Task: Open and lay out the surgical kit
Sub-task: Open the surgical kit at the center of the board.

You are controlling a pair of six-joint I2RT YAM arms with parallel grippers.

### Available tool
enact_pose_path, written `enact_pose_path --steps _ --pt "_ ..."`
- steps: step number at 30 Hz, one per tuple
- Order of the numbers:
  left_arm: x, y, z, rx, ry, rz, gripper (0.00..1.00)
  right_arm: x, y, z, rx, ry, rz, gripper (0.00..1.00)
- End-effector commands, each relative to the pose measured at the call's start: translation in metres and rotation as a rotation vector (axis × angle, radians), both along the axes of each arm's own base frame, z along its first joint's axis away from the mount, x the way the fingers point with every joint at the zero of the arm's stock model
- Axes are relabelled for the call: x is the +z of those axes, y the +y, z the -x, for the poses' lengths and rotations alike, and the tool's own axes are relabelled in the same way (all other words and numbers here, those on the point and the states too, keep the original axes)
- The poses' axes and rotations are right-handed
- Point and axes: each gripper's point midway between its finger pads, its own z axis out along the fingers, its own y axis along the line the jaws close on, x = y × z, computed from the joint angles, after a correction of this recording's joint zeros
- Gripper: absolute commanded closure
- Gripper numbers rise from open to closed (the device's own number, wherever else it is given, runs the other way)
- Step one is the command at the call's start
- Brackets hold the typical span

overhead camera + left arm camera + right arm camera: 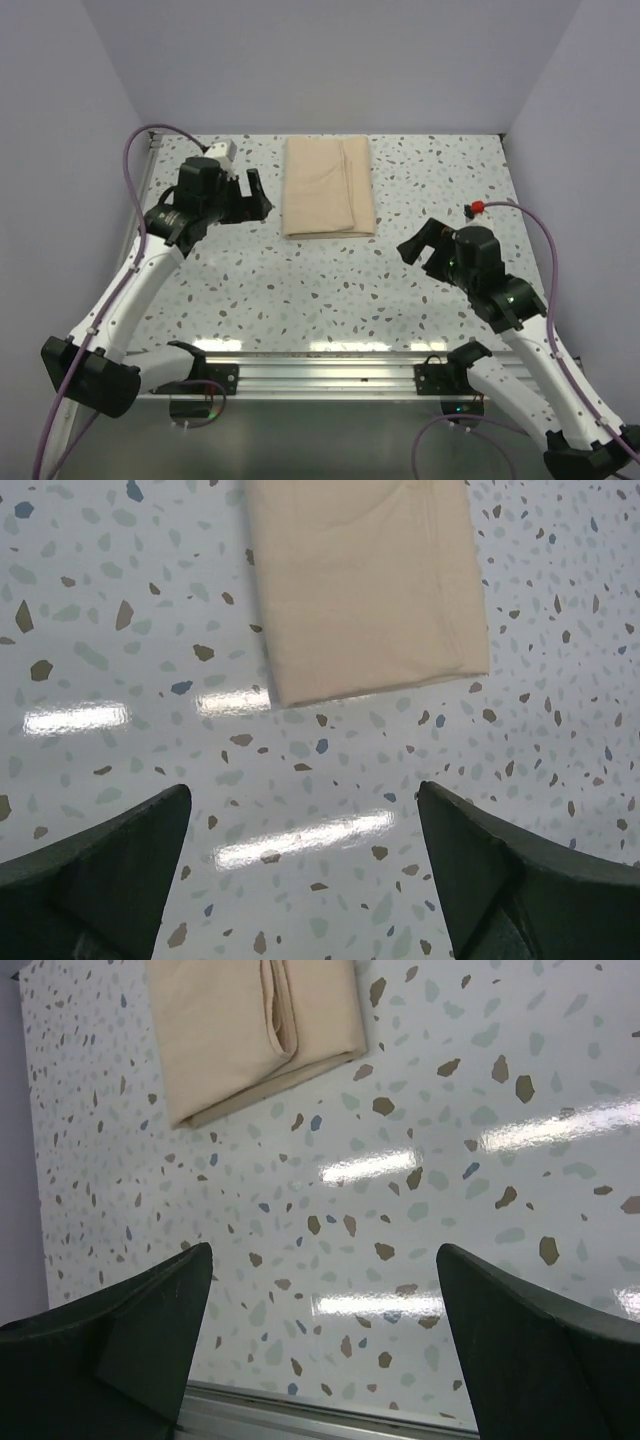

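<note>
Plainly folded shut, the cloth wrap [328, 187] lies flat toward the far middle of the table [300, 290], its long axis running away from the arm bases. The left gripper [257, 196], jaws apart, hovers just beside its left edge and is nearer; the right gripper [417, 252], also apart and empty, sits off the near right corner

Test lab (enclosed), speckled table [320, 285], lavender walls [330, 60]

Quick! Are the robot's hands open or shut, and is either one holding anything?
Left hand: open, holding nothing.
Right hand: open, holding nothing.
</note>
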Motion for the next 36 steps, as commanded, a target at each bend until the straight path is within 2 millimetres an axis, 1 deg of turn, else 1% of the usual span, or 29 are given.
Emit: enact_pose_path --steps 1,2,3,4,5,6,7,8,9,10,12,13,15,16,18,19,20,21,22,23,24,25,27,30,33,36 --pt "0.021 -0.024 -0.013 -0.031 -0.052 -0.052 0.0 -0.005 -0.004 0.005 0.012 0.009 0.034 0.02" --pt "0.017 -0.037 -0.012 -0.059 -0.045 -0.068 0.0 -0.007 -0.002 0.006 0.042 0.01 0.05 0.02" --pt "0.012 -0.046 -0.014 -0.073 -0.035 -0.082 0.0 -0.009 -0.001 0.007 0.055 0.014 0.056 0.02" --pt "0.004 -0.056 -0.021 -0.075 -0.011 -0.101 0.0 -0.012 -0.002 0.011 0.065 0.03 0.066 0.02" --pt "-0.004 -0.061 -0.019 -0.044 0.007 -0.166 0.0 -0.013 -0.003 0.013 0.076 0.037 0.076 0.02" --pt "-0.01 -0.065 -0.021 -0.031 0.024 -0.197 0.0 -0.013 -0.003 0.016 0.084 0.038 0.077 0.02" --pt "-0.017 -0.075 -0.031 -0.023 0.048 -0.231 0.0 -0.012 -0.005 0.02 0.086 0.049 0.084 0.02" --pt "-0.022 -0.085 -0.031 -0.024 0.049 -0.28 0.02 -0.01 -0.005 0.023 0.096 0.048 0.088 0.02" --pt "-0.044 -0.091 -0.034 -0.027 0.101 -0.34 0.02 -0.007 -0.006 0.026 0.103 0.041 0.087 0.01" --pt "-0.04 -0.101 -0.039 -0.034 0.088 -0.347 0.03 -0.006 -0.009 0.03 0.103 0.045 0.094 0.02" --pt "-0.05 -0.12 -0.04 -0.055 0.083 -0.405 0.04 -0.002 -0.013 0.034 0.108 0.031 0.114 0.02" --pt "-0.059 -0.131 -0.048 -0.058 0.089 -0.434 0.04 0.0 -0.017 0.038 0.105 0.023 0.124 0.02" --pt "-0.068 -0.148 -0.052 -0.077 0.092 -0.463 0.04 0.003 -0.025 0.041 0.096 0.007 0.162 0.02" --pt "-0.074 -0.161 -0.06 -0.083 0.093 -0.471 0.05 0.006 -0.03 0.045 0.09 0.0 0.17 0.02" --pt "-0.08 -0.178 -0.066 -0.101 0.087 -0.473 0.05 0.008 -0.035 0.048 0.081 -0.005 0.192 0.02" --pt "-0.082 -0.189 -0.073 -0.106 0.081 -0.469 0.05 0.007 -0.035 0.049 0.084 -0.005 0.188 0.02" --pt "-0.083 -0.198 -0.075 -0.12 0.076 -0.462 0.05 0.009 -0.034 0.051 0.09 -0.014 0.178 0.02" --pt "-0.093 -0.206 -0.079 -0.131 0.081 -0.466 0.05 0.009 -0.034 0.052 0.09 -0.013 0.173 0.02" --pt "-0.086 -0.214 -0.084 -0.139 0.059 -0.451 0.05 0.007 -0.033 0.053 0.091 -0.005 0.172 0.02" --pt "-0.088 -0.221 -0.086 -0.15 0.054 -0.447 0.06 0.006 -0.032 0.053 0.096 0.005 0.17 0.02" --pt "-0.09 -0.225 -0.088 -0.153 0.05 -0.447 0.06 0.005 -0.032 0.054 0.1 0.011 0.172 0.02" --pt "-0.096 -0.231 -0.093 -0.151 0.054 -0.448 0.06 0.004 -0.032 0.054 0.104 0.02 0.178 0.02" --pt "-0.102 -0.236 -0.096 -0.152 0.061 -0.449 0.06 0.004 -0.032 0.054 0.111 0.026 0.184 0.02" --pt "-0.12 -0.242 -0.101 -0.149 0.076 -0.459 0.08 0.004 -0.031 0.053 0.115 0.03 0.189 0.02" --pt "-0.134 -0.243 -0.102 -0.156 0.091 -0.476 0.1 0.002 -0.032 0.051 0.112 0.036 0.2 0.02" --pt "-0.142 -0.238 -0.102 -0.15 0.102 -0.508 0.14 0.0 -0.031 0.049 0.113 0.036 0.2 0.02"
